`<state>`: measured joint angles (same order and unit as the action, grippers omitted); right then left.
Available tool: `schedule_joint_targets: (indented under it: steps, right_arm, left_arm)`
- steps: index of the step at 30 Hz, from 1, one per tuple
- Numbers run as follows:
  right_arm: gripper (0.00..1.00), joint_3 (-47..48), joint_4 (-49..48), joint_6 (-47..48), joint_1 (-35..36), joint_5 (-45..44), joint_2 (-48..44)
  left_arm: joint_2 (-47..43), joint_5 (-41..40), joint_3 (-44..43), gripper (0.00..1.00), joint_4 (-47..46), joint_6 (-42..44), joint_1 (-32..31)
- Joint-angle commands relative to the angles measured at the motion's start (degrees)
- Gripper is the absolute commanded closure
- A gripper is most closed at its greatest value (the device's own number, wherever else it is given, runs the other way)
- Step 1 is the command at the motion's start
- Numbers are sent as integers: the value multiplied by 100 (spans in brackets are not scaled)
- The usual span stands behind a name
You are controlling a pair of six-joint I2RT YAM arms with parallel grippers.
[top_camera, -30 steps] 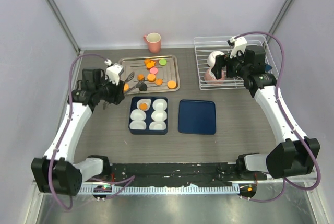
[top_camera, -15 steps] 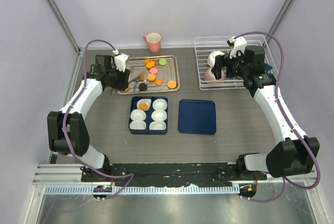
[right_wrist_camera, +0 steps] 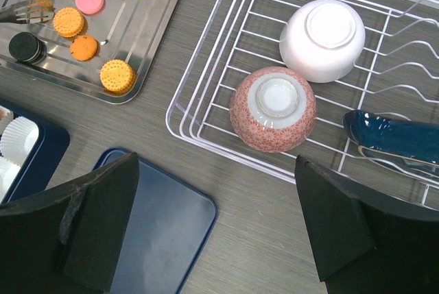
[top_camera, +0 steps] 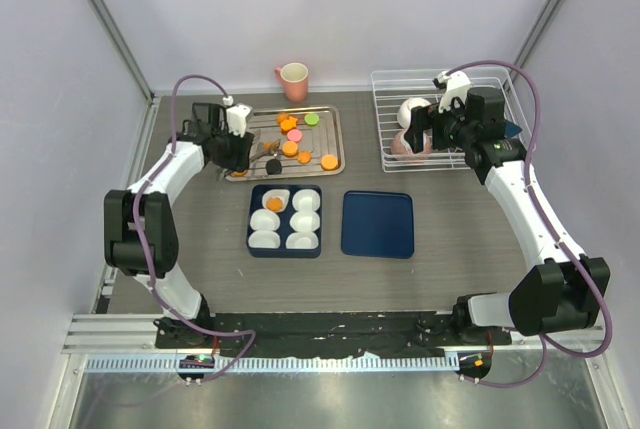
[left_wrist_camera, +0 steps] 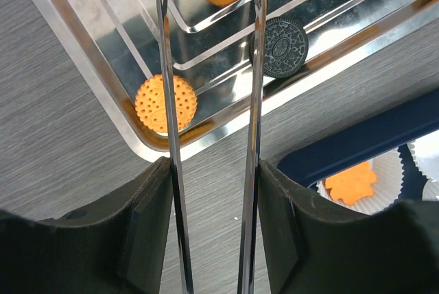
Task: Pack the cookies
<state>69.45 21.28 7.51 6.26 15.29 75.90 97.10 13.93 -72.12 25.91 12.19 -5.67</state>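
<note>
Tongs (top_camera: pixel 262 152) do the picking here rather than bare fingers. From above, the left gripper (top_camera: pixel 238 149) sits at the near left corner of the steel baking tray (top_camera: pixel 322 134), pinching the handle end so the tips reach in over the cookies (top_camera: pixel 290 148). Most cookies lie loose on the tray. One orange cookie (top_camera: pixel 274 203) already sits in the far left paper cup of the dark blue box (top_camera: pixel 285 221), just in front of the tray. The other five cups look empty, so the packing is barely begun. The box lid (top_camera: pixel 377 224) lies flat beside it on the right, out of the way. A pink mug (top_camera: pixel 293 77) stands behind the tray.

The left wrist view shows the two tong blades running forward between the black pads, which are clenched on them from outside. The blades stand apart, nothing between them. A round orange biscuit (left_wrist_camera: pixel 182 102) lies under the left blade and a black sandwich cookie (left_wrist_camera: pixel 285 47) just beside the right one. Either looks like the next target, though I cannot tell which.

The right wrist view has the right gripper (right_wrist_camera: pixel 219 218) spread wide and empty, parked over the near edge of the wire rack (right_wrist_camera: pixel 206 126). The rack holds an upturned red-patterned bowl (right_wrist_camera: pixel 272 109) and a white bowl (right_wrist_camera: pixel 322 30). It seems to be idling clear of the work.
</note>
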Motion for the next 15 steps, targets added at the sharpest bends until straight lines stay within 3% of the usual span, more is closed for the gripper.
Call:
schedule_joint_targets:
  steps: [1,15]
  right_arm:
    - [0,60,-150,102,15,-52,-5]
    - [0,51,-150,119,24,-79,-5]
  left_arm:
    - [98,22,-259,46,-341,-32,-22]
    - [-77,13,22,52,-350,-6,-22]
